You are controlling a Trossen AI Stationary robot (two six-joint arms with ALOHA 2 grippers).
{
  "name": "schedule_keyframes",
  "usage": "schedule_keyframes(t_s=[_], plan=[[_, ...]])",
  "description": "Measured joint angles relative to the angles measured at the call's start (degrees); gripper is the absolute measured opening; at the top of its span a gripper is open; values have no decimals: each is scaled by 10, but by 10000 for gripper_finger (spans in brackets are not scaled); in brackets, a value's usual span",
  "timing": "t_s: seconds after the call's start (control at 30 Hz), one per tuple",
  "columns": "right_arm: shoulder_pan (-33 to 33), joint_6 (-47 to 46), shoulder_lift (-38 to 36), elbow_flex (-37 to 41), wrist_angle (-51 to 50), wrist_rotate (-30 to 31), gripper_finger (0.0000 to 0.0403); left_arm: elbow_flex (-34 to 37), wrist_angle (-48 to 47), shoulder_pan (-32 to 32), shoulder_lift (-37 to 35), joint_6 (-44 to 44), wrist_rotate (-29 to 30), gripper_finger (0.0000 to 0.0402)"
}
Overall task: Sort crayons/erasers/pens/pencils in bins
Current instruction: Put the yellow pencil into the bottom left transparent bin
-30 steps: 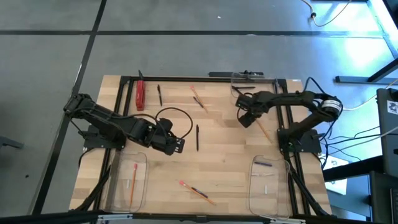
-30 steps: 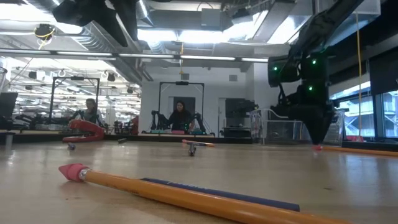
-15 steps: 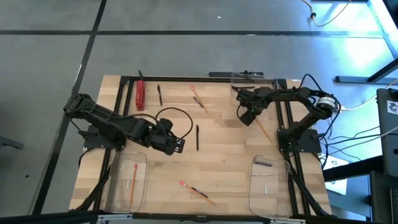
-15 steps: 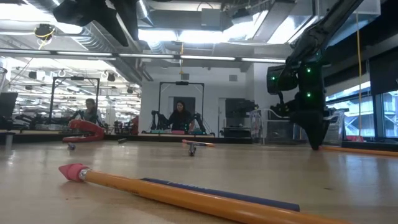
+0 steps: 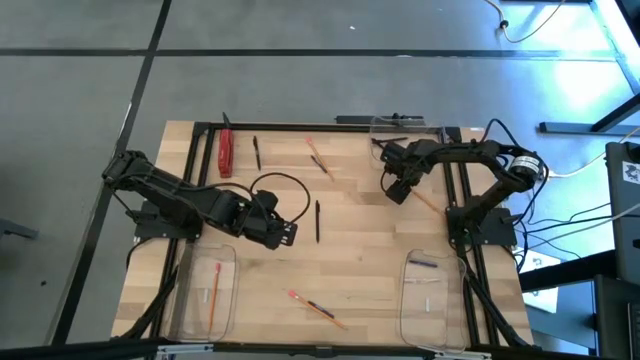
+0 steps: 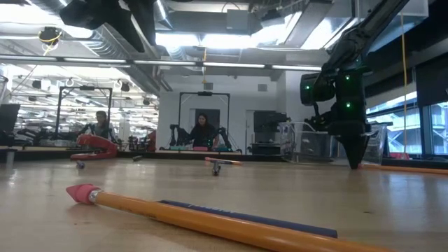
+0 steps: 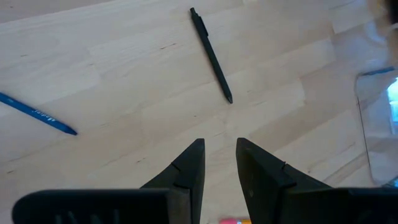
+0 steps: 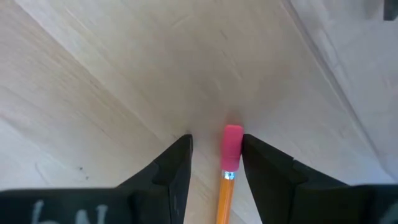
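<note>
Nearest on the bench, two of the bins sit at the front corners. The left bin (image 5: 205, 290) has one pencil (image 5: 214, 291) in it. The right bin (image 5: 432, 296) holds a short dark stick (image 5: 424, 264), a crayon by the look of it, and a small pale piece I cannot make out. Between the two bins, a loose pencil (image 5: 297, 297) lies crossed with a blue stick (image 5: 318, 309), both unsorted.

Farther in on the left, my left jaws hang released with nothing between them. They point toward a black pen (image 7: 211, 55) lying alone near the middle of the bench, and they are apart from it.

Farther still on the right, my right jaws are down at the bench, spread open either side of the pink end (image 8: 231, 146) of another pencil (image 5: 426, 206). One side stands just beside the eraser tip and there is a clear gap on the other, so I have not clamped it yet. I judge this to be the step in hand: close on that pencil, lift it and take it to the bin with the other pencil.

Along the far side lie one more pencil crossed with a dark blue stick, another pen (image 5: 257, 152), a red object (image 5: 226, 152) and the third bin (image 5: 402, 126), in which I can see a black pen.

By my count the sorting is early: only a few items are binned and at least seven sticks are left out.
</note>
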State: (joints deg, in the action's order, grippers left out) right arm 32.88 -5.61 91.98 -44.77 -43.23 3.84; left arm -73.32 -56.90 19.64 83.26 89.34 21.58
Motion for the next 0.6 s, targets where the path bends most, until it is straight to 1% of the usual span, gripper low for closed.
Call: schedule_keyframes(t_s=[0.43,0.6], plan=[[0,-10,4,-28,-19,13,145,0,0,0,0,0,0,85],[0,8,4,-28,-27,18,145,0,0,0,0,0,0,85]])
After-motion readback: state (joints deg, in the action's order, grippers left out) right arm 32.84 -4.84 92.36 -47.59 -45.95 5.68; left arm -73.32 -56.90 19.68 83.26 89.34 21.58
